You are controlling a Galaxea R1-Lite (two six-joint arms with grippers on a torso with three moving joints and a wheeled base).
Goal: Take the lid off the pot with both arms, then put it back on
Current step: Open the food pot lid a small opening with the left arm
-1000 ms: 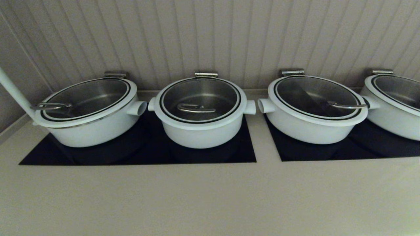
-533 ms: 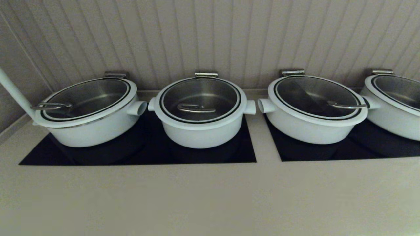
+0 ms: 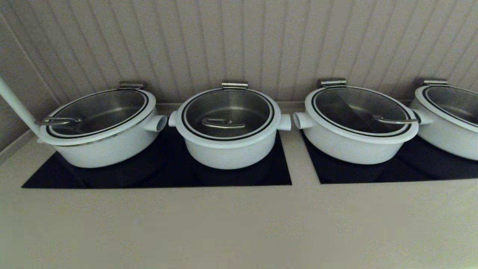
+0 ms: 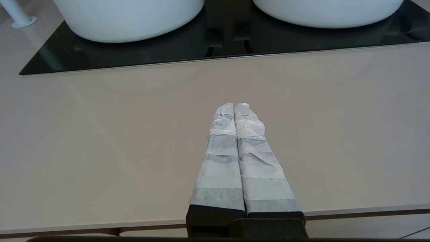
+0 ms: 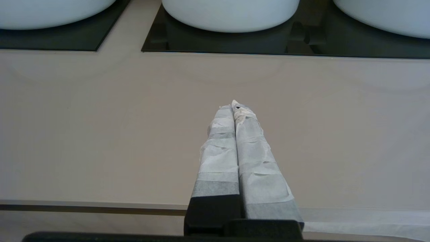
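The pot (image 3: 227,149) is white, wide and shallow, with short tubular side handles; it stands second from the left on a black hob. The lid (image 3: 227,114), glass with a white rim and a steel hook handle (image 3: 223,123), sits closed on it. Neither arm shows in the head view. My left gripper (image 4: 234,107) is shut and empty over the beige counter near its front edge, with the pot's base (image 4: 327,13) far ahead. My right gripper (image 5: 232,107) is shut and empty over the counter, short of the hobs.
A similar white pot (image 3: 101,127) stands to the left, two more (image 3: 358,123) (image 3: 448,116) on a second hob (image 3: 392,170) to the right, all lidded. A white pole (image 3: 16,106) rises at the far left. A ribbed wall stands behind. The counter (image 3: 239,224) spreads in front.
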